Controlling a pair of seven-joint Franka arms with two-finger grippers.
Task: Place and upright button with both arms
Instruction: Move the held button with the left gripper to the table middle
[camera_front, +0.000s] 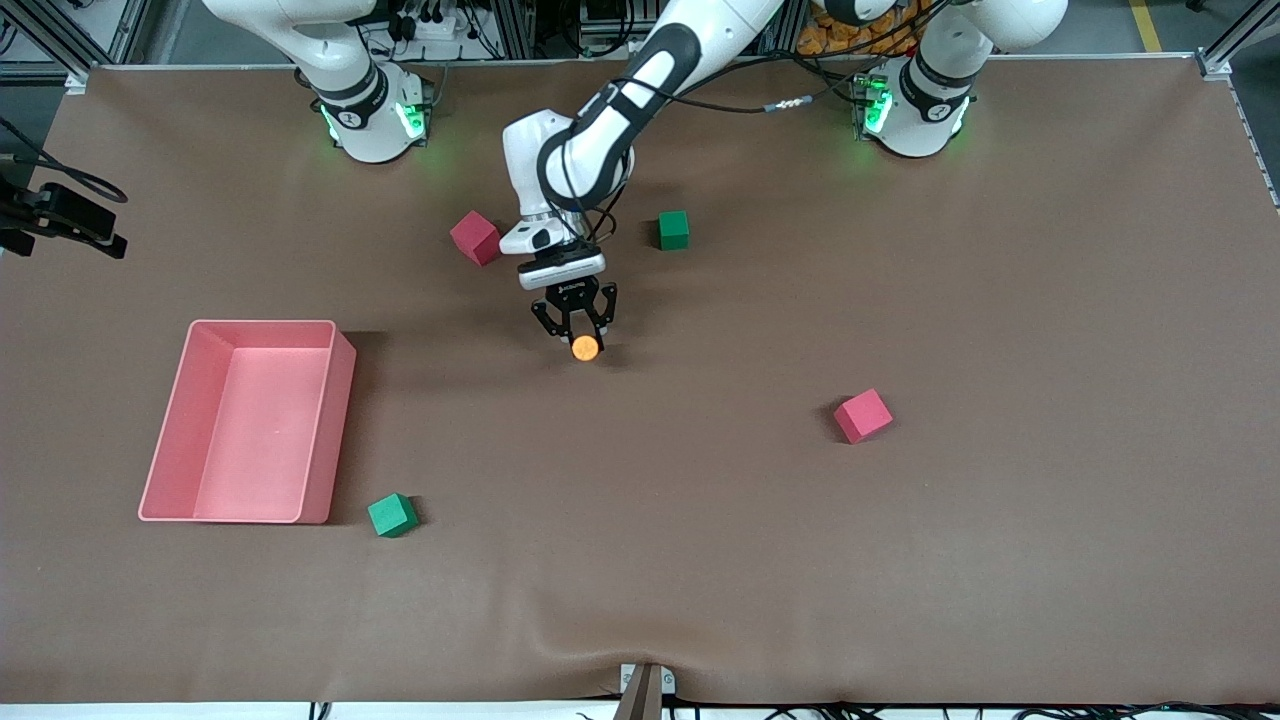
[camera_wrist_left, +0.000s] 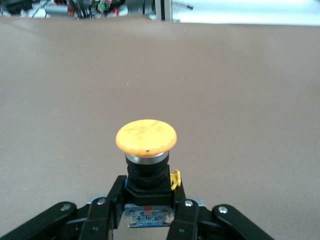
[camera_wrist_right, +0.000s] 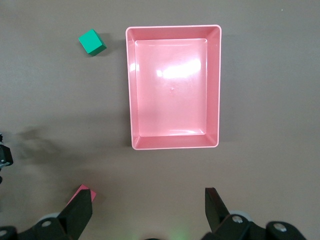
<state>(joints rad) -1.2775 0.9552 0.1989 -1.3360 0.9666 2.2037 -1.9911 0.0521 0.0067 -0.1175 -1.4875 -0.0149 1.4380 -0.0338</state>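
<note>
1. Two arms share this job, but only the left gripper (camera_front: 575, 328) is at work: its fingers are clamped on the black body of the button (camera_front: 584, 347), low over the middle of the brown table (camera_front: 900, 560).
2. One look through the left wrist view shows the button (camera_wrist_left: 146, 150) pinched at its base, with the round orange cap sticking out past the fingertips (camera_wrist_left: 102, 212).
3. The button does not touch the cloth yet; it is still held a little above the surface, so I judge the placing step to be close to done or just under way.
4. Right gripper (camera_wrist_right: 150, 212): seen at the left edge of the front view; its own wrist view shows the fingers spread wide and holding nothing, hanging high above the pink tray (camera_wrist_right: 172, 87), with a green cube (camera_wrist_right: 92, 42) beside the tray. That arm waits.
5. Still left, as I judge it: releasing the button, then standing it upright, cap up, probably with the right arm's help.
6. Other foam cubes, a pink cube (camera_front: 862, 415) among them, lie well apart from the button.
</note>
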